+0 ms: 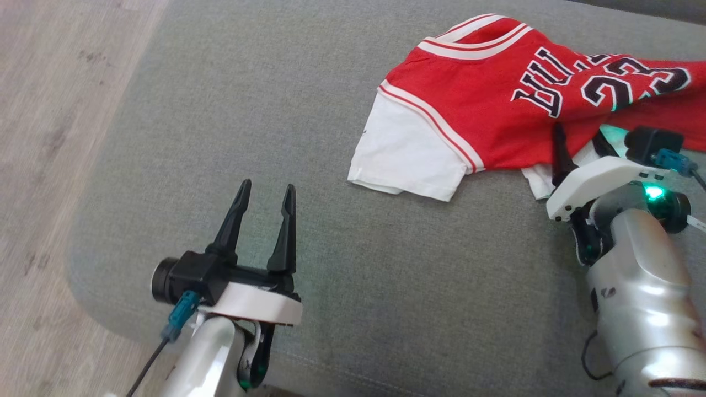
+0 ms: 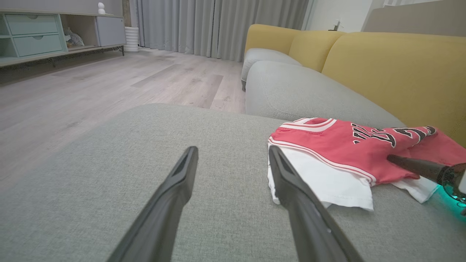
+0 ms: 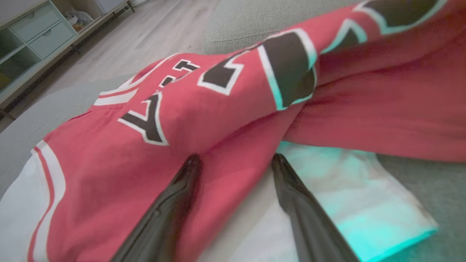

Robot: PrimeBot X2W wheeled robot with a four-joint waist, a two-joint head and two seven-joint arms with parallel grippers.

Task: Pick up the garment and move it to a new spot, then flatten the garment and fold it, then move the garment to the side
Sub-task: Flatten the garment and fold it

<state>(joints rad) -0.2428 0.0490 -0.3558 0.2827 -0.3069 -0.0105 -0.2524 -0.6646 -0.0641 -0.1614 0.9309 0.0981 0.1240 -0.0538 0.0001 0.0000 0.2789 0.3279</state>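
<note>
Nearest, the left gripper (image 1: 267, 186) hangs over the bare grey cushion (image 1: 231, 99), its fingers spread and holding nothing. Further on, the right gripper (image 1: 578, 135) stands at the near edge of the garment (image 1: 469, 105), which lies crumpled at the far right of the cushion. Its fingers are apart, with red cloth between them, and they grip nothing yet. I think it should push in deeper and take the red and white layers together before closing.
</note>
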